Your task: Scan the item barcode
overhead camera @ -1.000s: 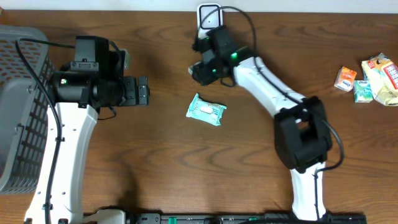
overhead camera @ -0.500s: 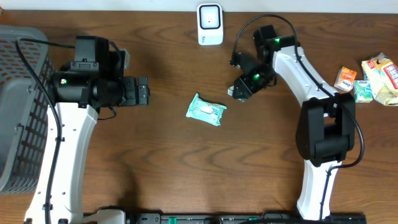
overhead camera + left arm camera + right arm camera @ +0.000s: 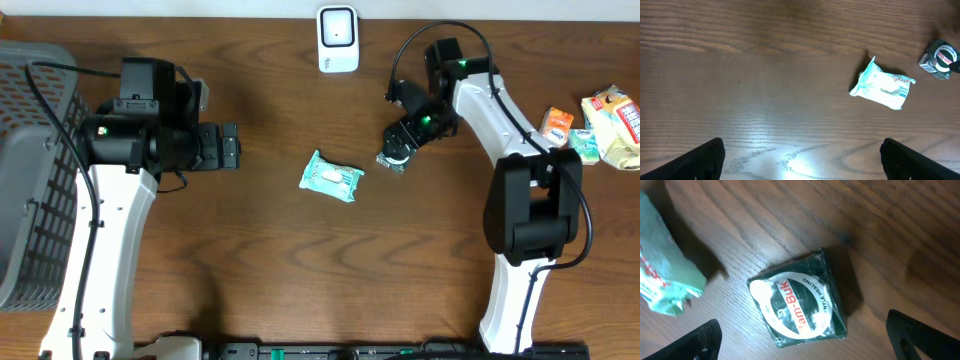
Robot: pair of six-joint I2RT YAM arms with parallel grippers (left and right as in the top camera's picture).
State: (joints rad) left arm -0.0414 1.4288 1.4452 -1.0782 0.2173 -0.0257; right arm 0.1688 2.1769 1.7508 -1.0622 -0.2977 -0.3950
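A dark green Zam-Buk box [image 3: 800,302] lies flat on the wooden table, label up, between the wide-apart fingers of my right gripper [image 3: 807,341], which is open and grips nothing. From overhead the box [image 3: 391,159] sits just below-left of the right gripper [image 3: 403,140]. It also shows at the right edge of the left wrist view as the green box [image 3: 938,59]. The white barcode scanner [image 3: 338,38] stands at the table's far edge. My left gripper [image 3: 232,147] hovers open and empty at the left, its fingers [image 3: 705,160] over bare wood.
A teal wipes pack [image 3: 331,177] lies mid-table, left of the box, seen too as the teal pack [image 3: 883,85] and its corner [image 3: 662,275]. A grey mesh basket [image 3: 30,180] fills the left edge. Snack packets [image 3: 600,122] lie at the far right.
My right arm swung from the scanner out to the right with the green box, then opened; the box now lies free on the table. The left arm stayed still.
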